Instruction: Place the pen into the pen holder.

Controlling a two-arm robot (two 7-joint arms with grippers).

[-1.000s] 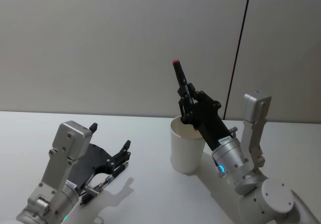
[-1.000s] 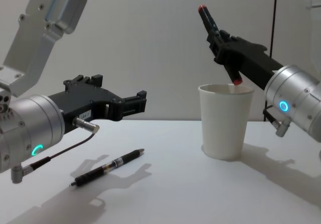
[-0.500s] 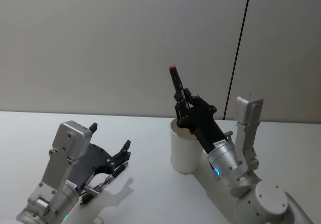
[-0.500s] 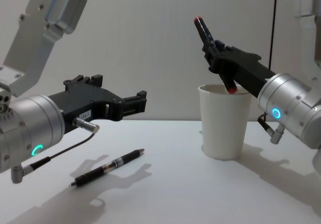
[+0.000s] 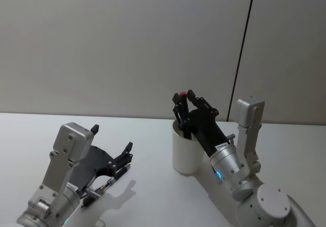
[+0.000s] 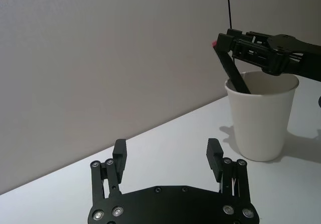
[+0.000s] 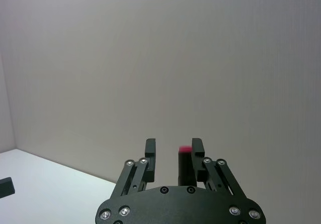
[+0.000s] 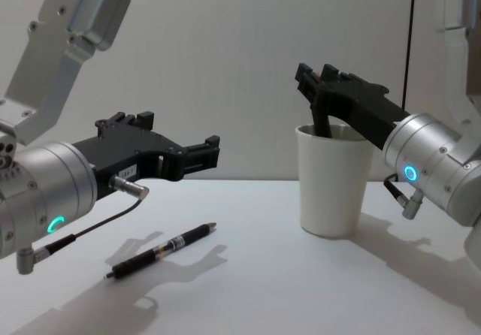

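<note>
The white paper cup pen holder point(image 5: 186, 154) stands on the table right of centre. A dark pen with a red end point(image 5: 182, 95) stands in it, leaning; its shaft point(image 8: 322, 119) rises out of the rim. My right gripper point(image 5: 185, 101) hovers just above the cup, open, its fingers on either side of the pen's top point(image 7: 184, 158), which rests against one finger. Another black pen point(image 8: 161, 250) lies on the table at the left. My left gripper point(image 8: 179, 132) hangs open above it with nothing held.
The white table point(image 8: 248, 290) runs wide around the cup point(image 6: 261, 118), with a plain grey wall close behind it. A dark vertical seam point(image 5: 244, 49) in the wall runs behind the right arm.
My right gripper came down and left over the cup and opened. The red-ended pen slid down into the cup. The left arm and the pen on the table stayed put.
</note>
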